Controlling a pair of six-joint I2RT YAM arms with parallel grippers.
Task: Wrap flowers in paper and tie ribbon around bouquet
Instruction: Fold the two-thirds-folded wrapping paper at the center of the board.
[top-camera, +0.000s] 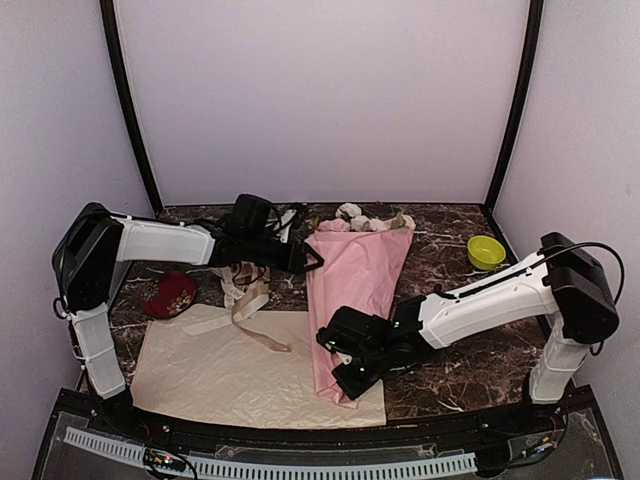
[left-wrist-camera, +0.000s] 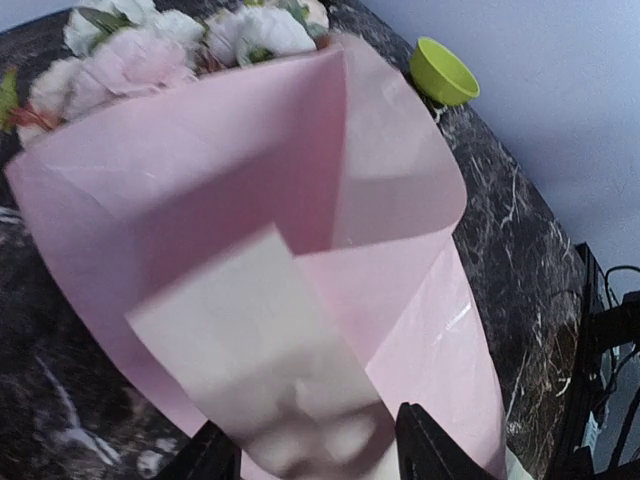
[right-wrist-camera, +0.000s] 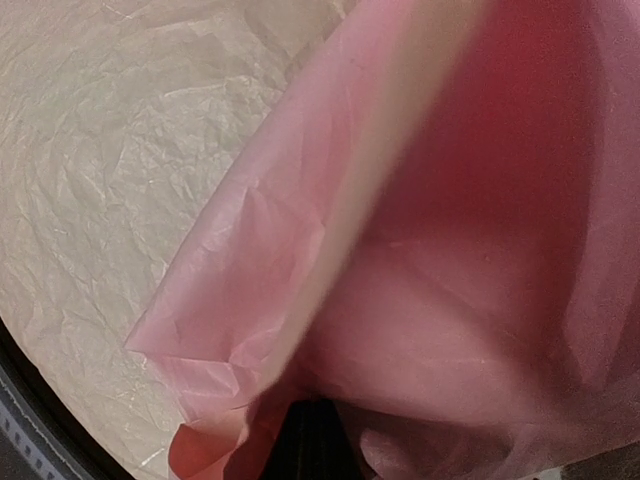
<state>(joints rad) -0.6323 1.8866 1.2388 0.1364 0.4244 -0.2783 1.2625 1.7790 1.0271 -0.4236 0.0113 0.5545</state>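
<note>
Bouquet lay lengthwise on the marble table, right of centre. Its flowers pointed at the far edge and its narrow end pointed at the near edge, overlapping the right near corner of a cream sheet. The left gripper sat at the cone's left side just below the flower heads, its fingers spread. The right gripper was at the cone's narrow end. A tan ribbon lay loose on the far edge of the cream sheet, a red object near the left edge, and a green bowl toward the far right corner.

From the left wrist, the pink paper filled the view as an open fold, with the pink and cream heads beyond it. The two fingers stood apart, released. A blurred pale strip lay between them; whether it touched them could not be told.

From the right wrist, the wrinkled pink paper of the bouquet bunched down toward a dark finger. That pincer was clenched, the paper pinched in it, with the crinkled cream sheet beneath at the left.
</note>
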